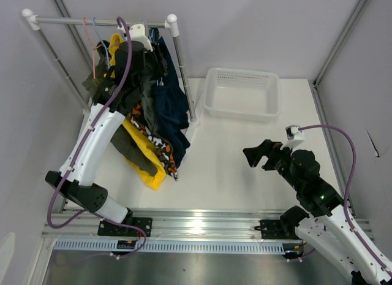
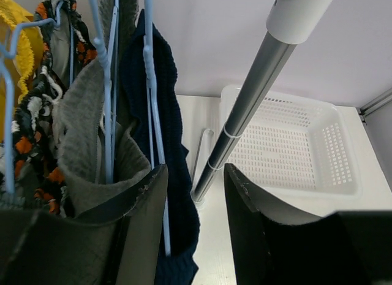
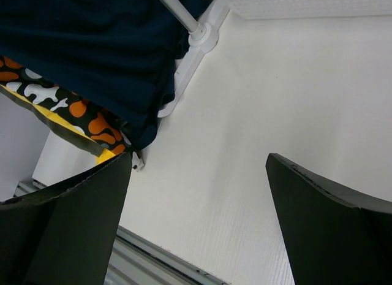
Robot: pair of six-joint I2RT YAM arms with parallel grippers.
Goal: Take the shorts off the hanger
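Observation:
The shorts hang bunched on light blue hangers from the rack rail. In the top view I see navy, orange-black-white patterned, yellow and olive shorts. In the left wrist view the navy shorts hang beside grey, patterned and yellow ones. My left gripper is open high at the rack, its left finger against the navy shorts and their hanger wire. My right gripper is open and empty, well above the table, right of the hems.
A white perforated basket stands at the back middle, right of the rack post; it also shows in the left wrist view. The rack's foot rests on the white table. A metal rail runs along the near edge.

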